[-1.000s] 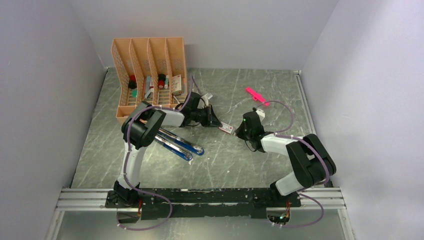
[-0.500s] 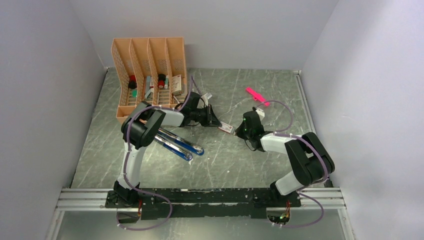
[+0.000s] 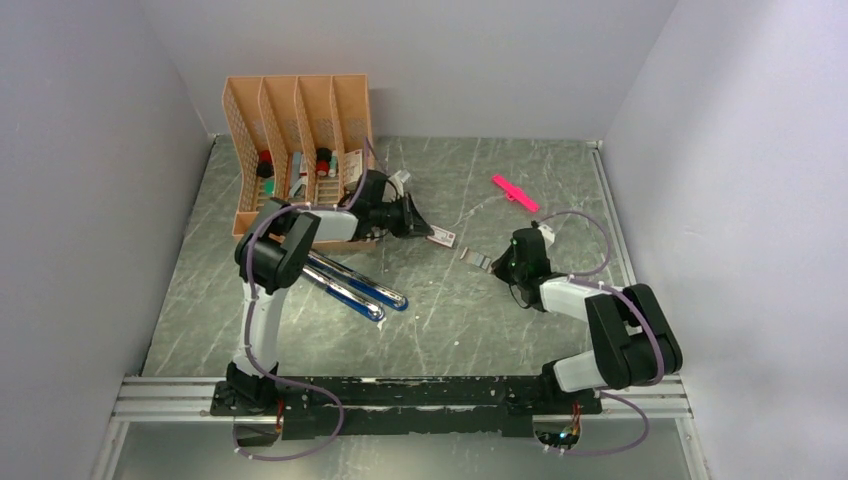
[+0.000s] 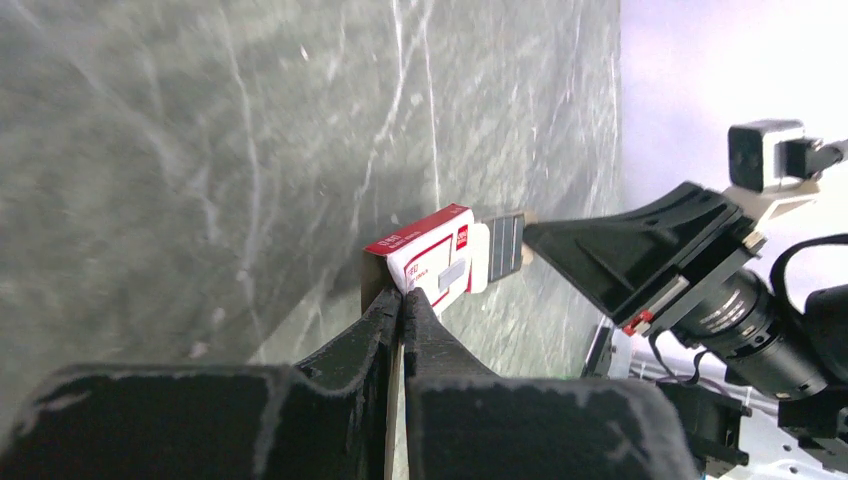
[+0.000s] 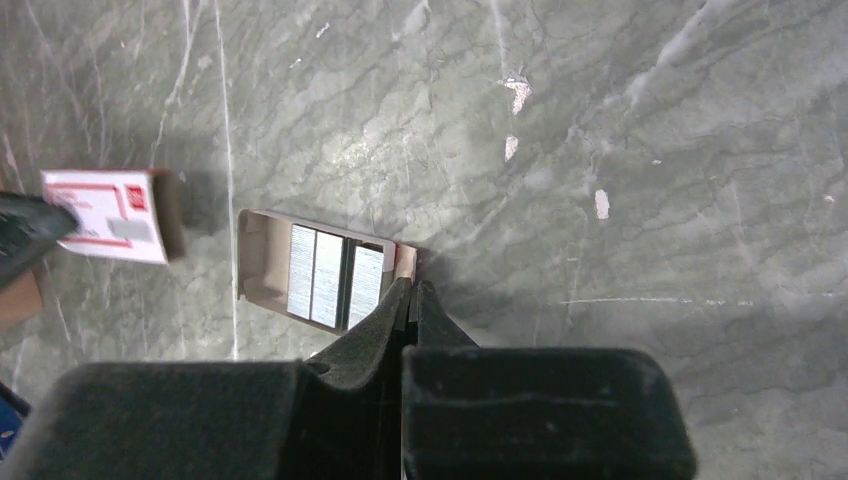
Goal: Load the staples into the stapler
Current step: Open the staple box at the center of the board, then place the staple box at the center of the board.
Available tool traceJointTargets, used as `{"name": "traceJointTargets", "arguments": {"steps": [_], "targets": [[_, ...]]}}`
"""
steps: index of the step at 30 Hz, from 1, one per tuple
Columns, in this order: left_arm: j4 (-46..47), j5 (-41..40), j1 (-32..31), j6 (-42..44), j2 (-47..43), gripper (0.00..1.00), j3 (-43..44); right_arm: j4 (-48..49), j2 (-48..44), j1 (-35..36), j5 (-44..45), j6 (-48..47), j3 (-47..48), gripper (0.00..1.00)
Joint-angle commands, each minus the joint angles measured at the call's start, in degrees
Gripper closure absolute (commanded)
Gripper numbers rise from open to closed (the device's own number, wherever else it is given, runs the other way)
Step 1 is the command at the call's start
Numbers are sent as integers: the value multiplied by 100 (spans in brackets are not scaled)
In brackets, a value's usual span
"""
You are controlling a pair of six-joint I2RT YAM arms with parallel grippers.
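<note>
Lab enclosure, plain walls (image 3: pixel 90 150), aluminium rail (image 3: pixel 160 400)

The right claw (image 5: pixel 412 288) has pulled the tray (image 5: pixel 260 268) of staples (image 5: pixel 320 275) from the sleeve (image 4: pixel 432 255) in the left claw (image 4: pixel 402 300)

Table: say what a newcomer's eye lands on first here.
Mid-table, the left hand pinches a red-and-white box sleeve while the right hand grips the cardboard tray of silvery staples, sleeve and tray apart. Next come the orange rack at the far left corner and the bright pink stick lying farther right.
</note>
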Motion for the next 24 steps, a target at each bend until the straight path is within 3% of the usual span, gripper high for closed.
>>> {"name": "traceJointTargets", "arguments": {"steps": [1,5,10,18,24], "targets": [[-208,1,176,161,-156,93,366,-373,-138,-62,-42,-247,-100,100],[-333,2,119,194,2,93,598,-391,-83,-50,-482,-621,62,100],[-455,-74,-54,202,168,85,768,-327,183,-14,-1184,-893,239,100],[-1125,-613,-158,509,155,61,1183,-395,39,3,-917,-919,199,100],[-2018,-1481,-148,1005,-353,51,1490,-514,-162,6,-728,-1079,216,99]]}}
